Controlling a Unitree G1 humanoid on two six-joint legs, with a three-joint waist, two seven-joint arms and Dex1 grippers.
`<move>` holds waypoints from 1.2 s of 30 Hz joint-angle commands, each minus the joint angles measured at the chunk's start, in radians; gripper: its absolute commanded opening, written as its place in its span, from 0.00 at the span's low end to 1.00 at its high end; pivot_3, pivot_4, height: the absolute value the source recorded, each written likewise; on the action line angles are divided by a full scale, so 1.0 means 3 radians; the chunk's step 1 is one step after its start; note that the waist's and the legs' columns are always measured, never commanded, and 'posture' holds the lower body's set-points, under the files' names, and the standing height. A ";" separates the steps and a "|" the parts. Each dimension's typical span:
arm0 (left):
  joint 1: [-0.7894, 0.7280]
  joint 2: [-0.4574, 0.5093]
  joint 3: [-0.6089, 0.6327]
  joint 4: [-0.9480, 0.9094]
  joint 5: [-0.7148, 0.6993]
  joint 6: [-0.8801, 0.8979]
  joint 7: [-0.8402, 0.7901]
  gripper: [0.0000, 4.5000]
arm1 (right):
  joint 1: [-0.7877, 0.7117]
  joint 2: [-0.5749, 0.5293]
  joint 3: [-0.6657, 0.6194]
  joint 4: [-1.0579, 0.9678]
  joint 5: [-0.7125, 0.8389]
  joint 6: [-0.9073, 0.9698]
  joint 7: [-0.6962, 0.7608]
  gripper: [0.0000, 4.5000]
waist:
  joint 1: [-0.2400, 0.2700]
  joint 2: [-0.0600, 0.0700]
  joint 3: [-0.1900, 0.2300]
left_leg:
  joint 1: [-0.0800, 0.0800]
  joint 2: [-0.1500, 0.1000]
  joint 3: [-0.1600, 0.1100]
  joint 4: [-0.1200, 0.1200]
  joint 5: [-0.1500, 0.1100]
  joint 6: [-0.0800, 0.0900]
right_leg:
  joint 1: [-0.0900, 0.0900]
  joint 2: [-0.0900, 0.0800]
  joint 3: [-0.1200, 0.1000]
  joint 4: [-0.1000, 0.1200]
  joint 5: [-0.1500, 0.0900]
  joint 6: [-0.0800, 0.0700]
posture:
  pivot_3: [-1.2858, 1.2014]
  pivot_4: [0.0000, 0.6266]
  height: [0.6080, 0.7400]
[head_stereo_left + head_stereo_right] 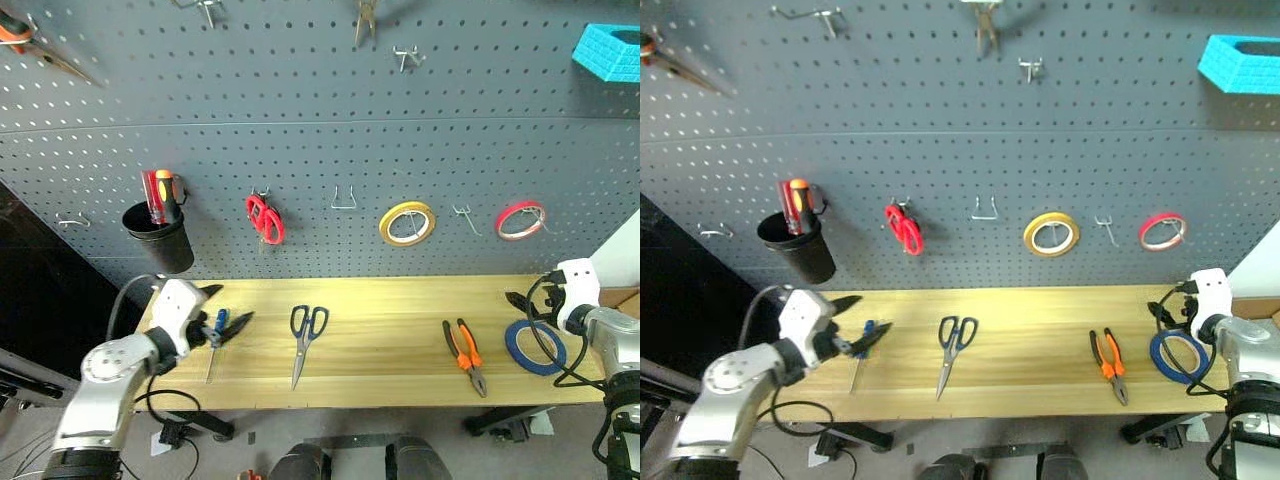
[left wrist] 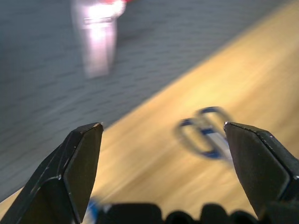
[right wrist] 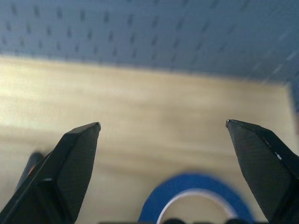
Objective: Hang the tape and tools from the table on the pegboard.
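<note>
Hovering with fingers spread and empty, the right gripper (image 3: pixel 163 128) sits just above the blue tape (image 1: pixel 535 347) at the counter's (image 1: pixel 390 345) right end; the thin ring lies flat, so closing fingers may skid it off the edge.

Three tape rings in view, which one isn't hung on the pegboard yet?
The thin blue tape ring. It lies flat on the wooden table at its right end, by the right gripper. The yellow tape ring and red tape ring hang on pegboard hooks.
</note>
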 commanded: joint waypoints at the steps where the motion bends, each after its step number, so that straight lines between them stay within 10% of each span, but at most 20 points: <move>1: -0.0084 -0.0109 -0.0325 -0.0195 0.0063 0.0049 -0.0089 0.98 | -0.0010 -0.0107 0.0163 -0.0256 -0.0089 0.0466 0.0012 1.00 | -0.0018 -0.0008 0.0049 | -0.0001 0.0000 0.0001 0.0000 -0.0001 0.0001 | -0.0001 -0.0001 0.0000 0.0000 0.0000 0.0000 | 0.47 0.37 1.00; 23: -0.0005 -0.0483 -0.1186 -0.0860 0.0279 0.0470 -0.0044 0.98 | -0.0171 0.0150 0.0175 -0.0078 -0.0093 0.1320 -0.0354 1.00 | -0.0048 -0.0081 0.0461 | -0.0057 0.0006 0.0034 0.0007 0.0001 -0.0003 | -0.0065 -0.0001 0.0017 0.0005 0.0010 0.0005 | 0.49 0.57 1.00; 36: -0.0351 -0.0541 -0.1194 -0.0755 0.0197 0.0451 -0.0185 1.00 | 0.0232 0.0181 -0.0138 -0.1076 0.0166 0.1720 -0.0433 0.07 | -0.0034 -0.0078 0.0481 | -0.0060 0.0006 0.0035 0.0006 0.0001 -0.0004 | -0.0068 -0.0001 0.0016 0.0001 0.0012 0.0009 | 0.45 0.51 1.00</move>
